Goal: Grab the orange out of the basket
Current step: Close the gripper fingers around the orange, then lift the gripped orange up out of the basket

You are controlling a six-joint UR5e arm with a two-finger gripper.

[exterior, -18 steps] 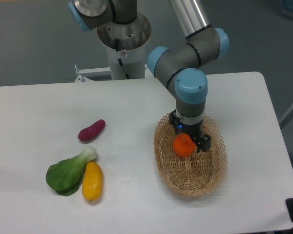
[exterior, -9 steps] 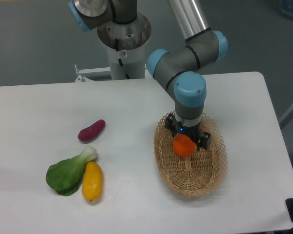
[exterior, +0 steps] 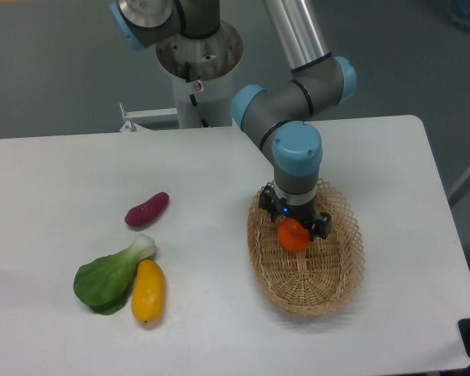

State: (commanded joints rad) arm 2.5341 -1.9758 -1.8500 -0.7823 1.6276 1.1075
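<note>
- The pincer [exterior: 294, 233] points straight down over the far half of the basket [exterior: 329, 294], its dark body just under the arm's blue-capped wrist joint [exterior: 297, 149].
- The orange [exterior: 294, 235] sits between the pincer's two dark fingers, one showing at its left and one at its right; the pincer is open around the fruit.
- Only the lower, front part of the orange shows; its top is hidden by the pincer body.
- The orange rests on the basket floor.
- The basket is oval and woven, with an open lattice rim, and lies on the right part of the white bench [exterior: 204, 258], its long axis running from far to near.
- Well apart to the left on the bench lies a purple sweet potato [exterior: 146, 209].
- Nearer the front edge, a leafy green bok choy [exterior: 110, 277] lies tilted, its pale stem end toward the sweet potato.
- A long yellow fruit [exterior: 148, 291] lies just beside the bok choy, touching its right side.
- The arm's base column [exterior: 199, 66] stands behind the bench's far edge.
</note>
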